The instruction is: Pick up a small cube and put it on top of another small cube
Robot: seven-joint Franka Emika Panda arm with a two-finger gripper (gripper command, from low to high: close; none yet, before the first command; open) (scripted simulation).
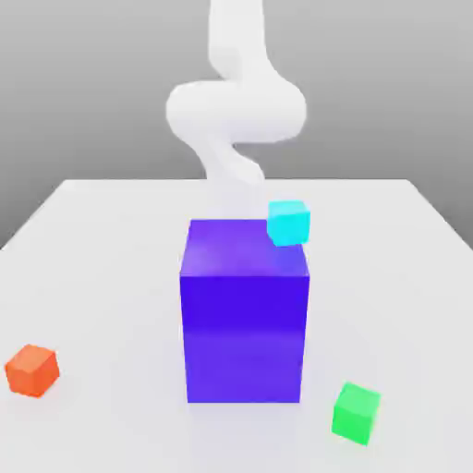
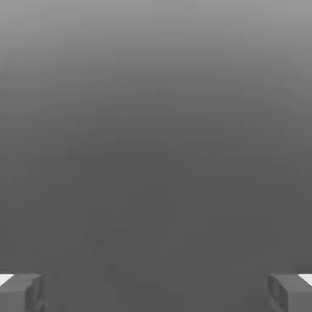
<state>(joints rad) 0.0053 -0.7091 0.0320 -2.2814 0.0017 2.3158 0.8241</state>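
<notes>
The small magenta cube is hidden or out of view. In the hand view my gripper (image 2: 156,294) is open, its two grey fingertips (image 2: 22,292) far apart, with nothing but plain grey between them. My white arm (image 1: 236,111) comes down behind a large blue-violet block (image 1: 244,314) in the middle of the table. Three small cubes show in the exterior view. A cyan one (image 1: 288,223) is by the block's far top corner on the exterior view's right; I cannot tell whether it rests on anything. An orange one (image 1: 32,369) lies near the front on the left, and a green one (image 1: 357,412) near the front on the right.
The white table (image 1: 102,259) stretches around the block. The tall blue-violet block hides the lower arm and the table behind it.
</notes>
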